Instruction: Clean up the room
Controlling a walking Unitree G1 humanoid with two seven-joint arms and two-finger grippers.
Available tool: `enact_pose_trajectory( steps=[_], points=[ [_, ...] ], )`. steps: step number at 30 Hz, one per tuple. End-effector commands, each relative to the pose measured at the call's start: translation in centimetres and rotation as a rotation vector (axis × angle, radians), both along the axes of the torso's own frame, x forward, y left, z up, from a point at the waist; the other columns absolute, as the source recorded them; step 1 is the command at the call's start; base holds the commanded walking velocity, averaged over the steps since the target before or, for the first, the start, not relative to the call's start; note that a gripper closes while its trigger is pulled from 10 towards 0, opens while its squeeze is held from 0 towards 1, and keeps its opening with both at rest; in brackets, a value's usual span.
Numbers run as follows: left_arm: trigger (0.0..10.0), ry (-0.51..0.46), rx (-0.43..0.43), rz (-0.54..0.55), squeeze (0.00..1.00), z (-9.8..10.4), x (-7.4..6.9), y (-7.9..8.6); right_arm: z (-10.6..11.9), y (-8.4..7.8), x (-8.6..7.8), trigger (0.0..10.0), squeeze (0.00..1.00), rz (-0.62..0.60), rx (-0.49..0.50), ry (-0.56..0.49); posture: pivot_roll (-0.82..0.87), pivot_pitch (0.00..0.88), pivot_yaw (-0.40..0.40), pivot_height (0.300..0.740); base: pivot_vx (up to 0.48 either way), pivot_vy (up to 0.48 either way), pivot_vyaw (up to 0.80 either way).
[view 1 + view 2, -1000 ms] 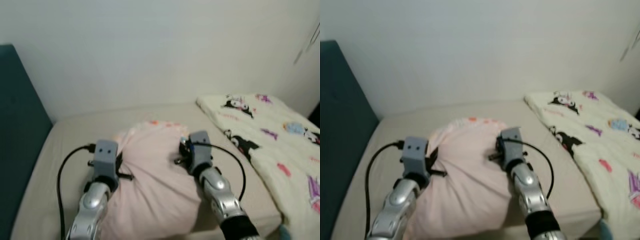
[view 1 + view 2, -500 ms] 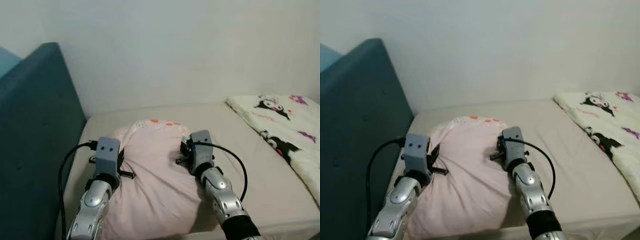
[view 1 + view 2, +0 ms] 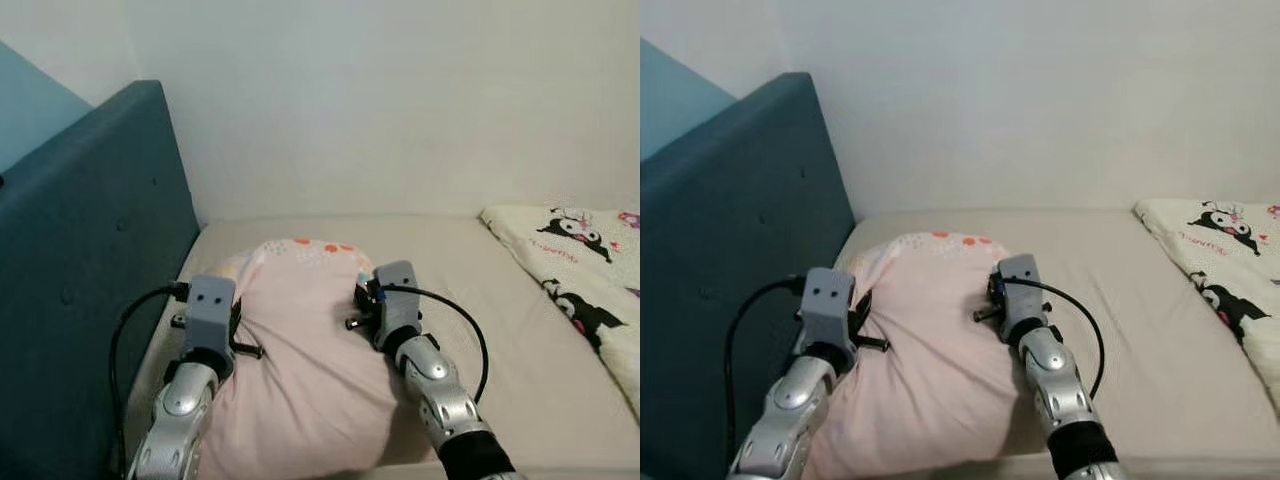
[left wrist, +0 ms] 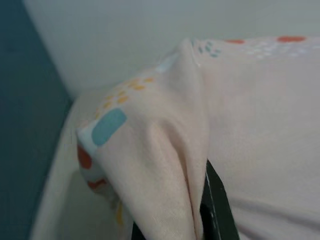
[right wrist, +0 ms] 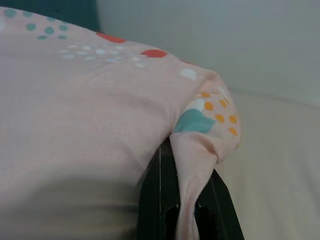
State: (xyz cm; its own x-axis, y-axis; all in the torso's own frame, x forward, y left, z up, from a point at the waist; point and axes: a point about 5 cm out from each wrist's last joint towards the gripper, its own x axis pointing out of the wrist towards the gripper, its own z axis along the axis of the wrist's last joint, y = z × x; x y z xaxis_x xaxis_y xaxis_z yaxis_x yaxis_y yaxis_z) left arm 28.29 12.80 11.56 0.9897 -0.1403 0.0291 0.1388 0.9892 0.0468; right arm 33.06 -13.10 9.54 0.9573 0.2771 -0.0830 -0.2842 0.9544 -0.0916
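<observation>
**Robot holds a pink pillow over the bed**

The robot has a big pink pillow (image 3: 300, 360) in both grippers. The pillow sits low in the middle of the head pictures, over the beige bed (image 3: 480, 270).

The left gripper (image 3: 235, 335) is at the pillow's left side, in the lower left of the picture. The right gripper (image 3: 362, 305) is at the pillow's right side, near the middle. In the wrist pictures, each gripper has a corner of the pillow cloth pinched tight between its black fingers (image 5: 160, 195).

The step looks like putting the pillow at the top of the bed. The blue headboard (image 3: 90, 250) stands on the left side of the picture. I think the next move is to bring the pillow close to the headboard, lay it flat, and then let go of both corners.

A blanket with cartoon pictures (image 3: 580, 270) lies at the right edge, and it is cut off there. The fingertips show beside the cloth. I cannot tell if the pillow's underside touches the bed.
</observation>
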Motion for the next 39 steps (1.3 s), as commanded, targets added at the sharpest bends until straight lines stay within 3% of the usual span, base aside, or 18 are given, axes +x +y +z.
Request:
enact_pose_trajectory(
  steps=[1, 24, 34, 39],
  points=[
    [10.0, -0.044, 0.001, -0.021, 0.00, 1.04, 0.12, -0.37, 0.93, 0.24, 0.22, 10.0, 0.00, 0.002, 0.022, -0.056, -0.01, 0.000, 0.000, 0.740, 0.000, 0.000, 0.00],
    [10.0, -0.015, 0.020, 0.007, 0.00, 0.48, 0.51, -0.02, 0.85, -0.39, 0.39, 10.0, 0.00, -0.043, 0.027, -0.046, -0.01, 0.000, 0.002, 0.740, 0.000, 0.000, 0.00],
    [10.0, -0.008, 0.019, 0.030, 0.00, 0.45, 0.63, 0.29, 0.95, -0.55, 0.54, 10.0, 0.00, -0.054, -0.017, -0.054, -0.01, 0.000, 0.004, 0.740, 0.000, 0.000, 0.00],
    [10.0, -0.014, 0.016, 0.031, 0.00, 0.60, 0.72, 0.25, 1.11, -0.34, 0.54, 10.0, 0.00, -0.037, -0.028, -0.066, -0.01, 0.000, 0.003, 0.740, 0.000, 0.000, 0.74]
  ],
)
